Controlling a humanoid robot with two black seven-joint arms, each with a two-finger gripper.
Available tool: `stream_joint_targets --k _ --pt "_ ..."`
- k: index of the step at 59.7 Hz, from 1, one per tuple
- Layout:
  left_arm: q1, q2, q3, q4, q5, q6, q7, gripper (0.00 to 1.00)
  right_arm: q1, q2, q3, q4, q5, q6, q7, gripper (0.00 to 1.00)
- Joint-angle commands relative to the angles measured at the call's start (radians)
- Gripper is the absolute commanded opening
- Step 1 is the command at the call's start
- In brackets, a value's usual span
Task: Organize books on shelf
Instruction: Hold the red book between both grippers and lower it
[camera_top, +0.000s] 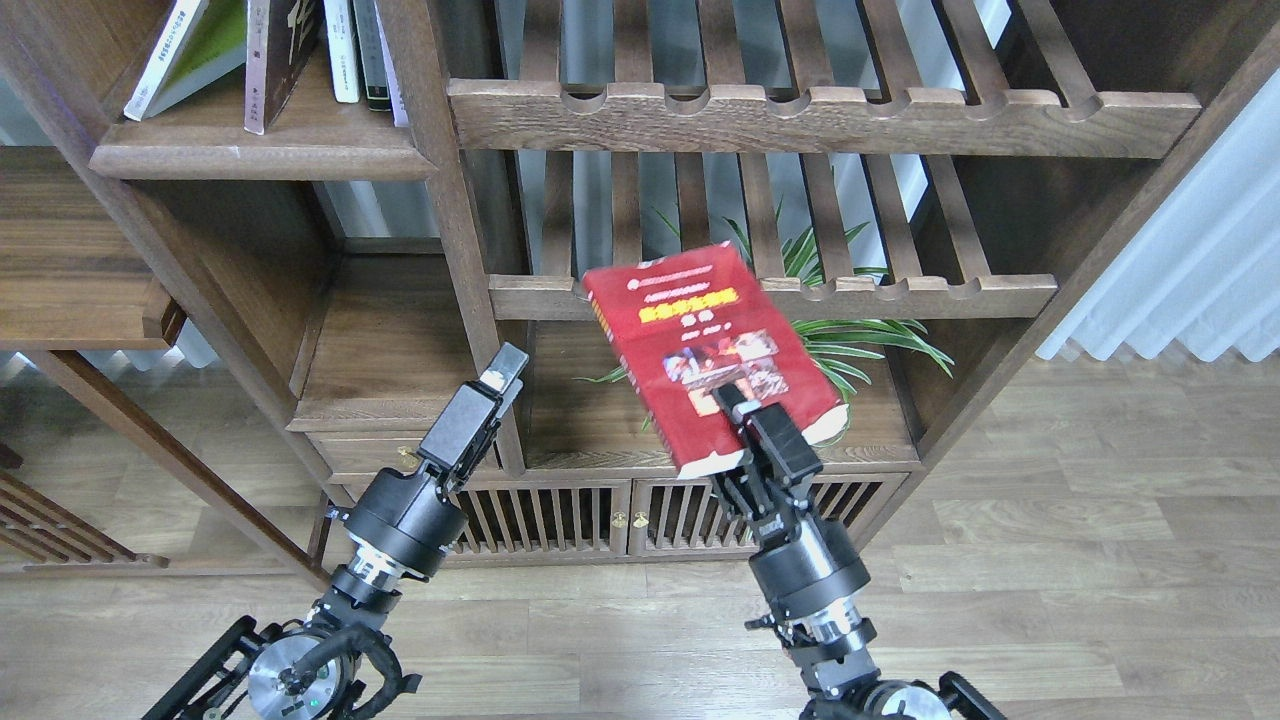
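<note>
My right gripper (735, 420) is shut on the lower edge of the red book with small photos (700, 340) and holds it tilted in the air in front of the slatted racks. The yellow-green and white book (190, 50) leans on the dark-brown shelf (260, 160) at the top left. The dark maroon book (275, 55) stands beside it. My left gripper (505, 372) is empty, raised below that shelf, its fingers close together.
Thin white and dark volumes (360, 50) stand right of the maroon book. A thick upright post (450, 230) divides shelf from slatted racks (820, 115). A green plant (850, 330) sits behind the red book. A low cabinet (600, 510) stands below.
</note>
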Motion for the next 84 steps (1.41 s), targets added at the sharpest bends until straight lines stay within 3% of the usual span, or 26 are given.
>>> stream_joint_targets --k 1,16,34,49,56,77,84 --pt "0.021 0.0 0.031 0.0 -0.005 0.0 0.001 0.87 -0.001 0.004 -0.011 -0.001 -0.001 0.0 -0.012 0.07" --pt "0.043 0.0 0.091 0.0 -0.005 0.0 0.003 0.87 -0.008 0.005 -0.044 -0.003 -0.035 0.0 -0.081 0.07" --pt "0.044 0.0 0.15 0.0 -0.005 0.0 0.008 0.86 -0.036 0.002 -0.062 -0.003 -0.059 0.0 -0.098 0.07" --pt "0.057 0.0 0.163 0.0 -0.018 0.0 0.011 0.82 -0.041 0.007 -0.081 -0.032 -0.062 0.0 -0.158 0.07" --pt "0.057 0.0 0.19 0.0 -0.057 0.0 0.012 0.69 -0.041 0.008 -0.068 -0.044 -0.062 0.0 -0.163 0.08" --pt "0.047 0.005 0.205 0.0 -0.126 0.0 0.008 0.08 -0.034 0.01 -0.068 -0.049 -0.061 0.0 -0.163 0.1" --pt "0.046 0.015 0.205 0.0 -0.126 0.0 0.012 0.06 -0.034 0.01 -0.07 -0.049 -0.061 0.0 -0.163 0.1"
